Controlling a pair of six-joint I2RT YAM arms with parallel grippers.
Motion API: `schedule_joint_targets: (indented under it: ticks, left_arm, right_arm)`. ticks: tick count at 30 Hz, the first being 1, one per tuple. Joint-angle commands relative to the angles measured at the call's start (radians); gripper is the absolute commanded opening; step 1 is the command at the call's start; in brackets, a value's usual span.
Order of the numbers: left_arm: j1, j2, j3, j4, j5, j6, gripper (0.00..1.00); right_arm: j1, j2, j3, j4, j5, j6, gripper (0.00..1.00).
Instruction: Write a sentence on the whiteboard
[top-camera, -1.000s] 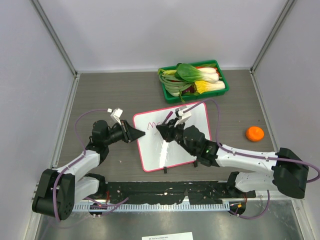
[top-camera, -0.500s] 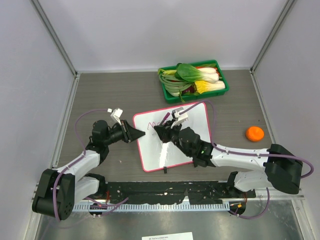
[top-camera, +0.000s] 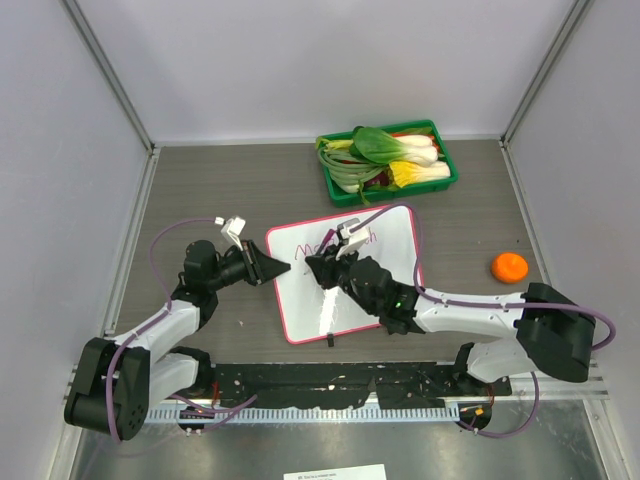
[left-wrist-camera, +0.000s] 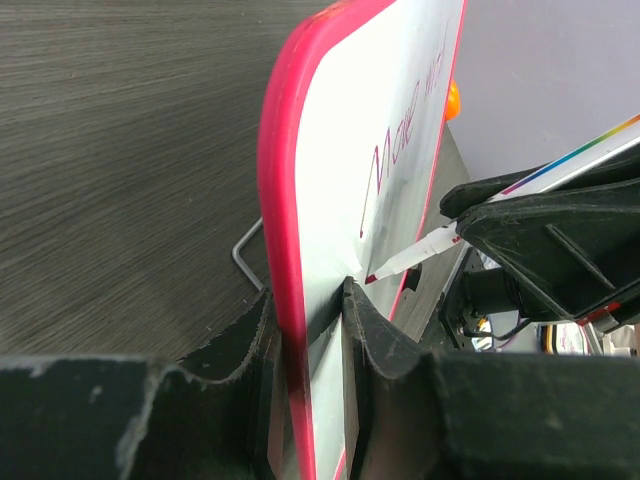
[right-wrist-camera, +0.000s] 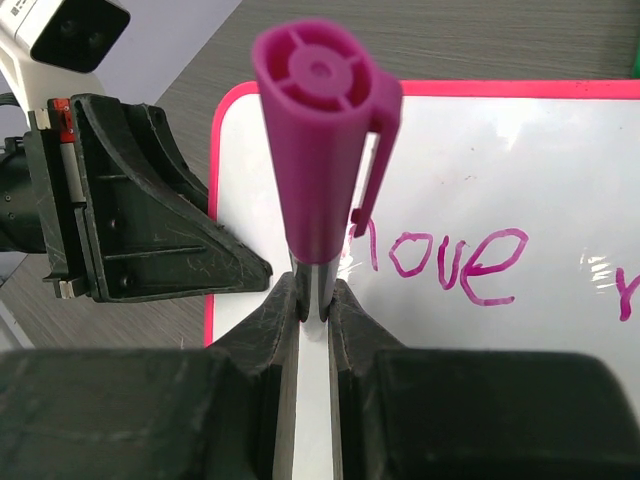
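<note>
On the desk (top-camera: 220, 190), mid-front, the whiteboard (top-camera: 298, 300) sits tilted up. Its left frame edge is pinched in the left pincer (top-camera: 283, 267), jaws nearly closed on the pink rim, one finger each side per left wrist cam. That grip hasn't moved over the last sec and the board is in the same spot.

Change is on the right. The right pincer (top-camera: 320, 266) slid left and a bit toward me across the board vs 1 s ago, and the arm now lies lower over the white face. It's clamped tight on a magenta marker (right-wrist-camera: 318, 150), cap end up toward the wrist cam.

With the pincer out of the way, the writing (right-wrist-camera: 450, 260) shows along the top, reads approx "move", plus another stroke at the far right edge of the right wrist view. Can't read the rest.

Left wrist cam has the tip below that line, near the left side, at or just off the surface. Can't tell if it's touching.

My read: first line is down, pen is back at the left margin, prob starting line 2. Sentence partly done, not finished.

Risk: pressing near the held edge could rock the board.

Tray (top-camera: 445, 180) of veg at back, right behind the board, and orange (top-camera: 510, 266) at right, well apart from the board.
</note>
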Motion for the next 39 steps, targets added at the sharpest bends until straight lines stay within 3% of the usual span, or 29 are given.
schedule_joint_targets:
  ticks: [1, 17, 39]
  left_arm:
    - [0.001, 0.009, -0.015, -0.038, -0.082, 0.113, 0.0]
    - [0.003, 0.006, -0.017, -0.042, -0.084, 0.113, 0.0]
    - [0.003, 0.003, -0.017, -0.043, -0.085, 0.114, 0.0]
  right_arm:
    - [0.005, 0.017, 0.042, 0.026, 0.019, -0.011, 0.01]
    - [0.003, 0.014, 0.028, -0.03, -0.057, 0.002, 0.01]
    - [0.005, -0.064, -0.001, -0.044, 0.006, 0.007, 0.01]
